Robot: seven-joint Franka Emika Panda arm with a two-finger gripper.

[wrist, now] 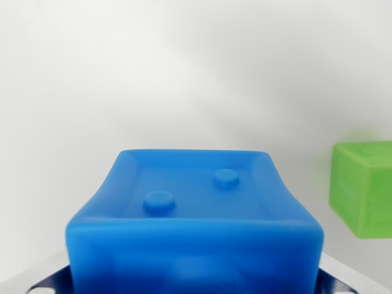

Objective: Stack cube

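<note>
Blue cube [195,226] fills the lower middle of the wrist view, very close to the camera, its recessed face with two round studs showing. Metal tool parts peek out at the bottom corners on either side of it, so the tool [195,285] looks clamped on the blue cube, though the fingertips themselves are hidden behind it. Green cube [362,188] sits at the wrist view's right edge, partly cut off, well apart from the blue one, on the plain white tabletop [153,79].

Risks, judged from this frame:
- Green cube is off to the side, not under the blue cube. Releasing here would drop blue onto bare tabletop, no stack.
- Blue cube blocks most of the view below, so alignment over green will be hard to check once it's close. An off-centre placement could tip blue off the edge.
- Cannot tell height above the tabletop. A sideways move too low could knock the green cube away.
- Grip contact is hidden; if it's shallow, the cube may rotate or slip during transport.
</note>
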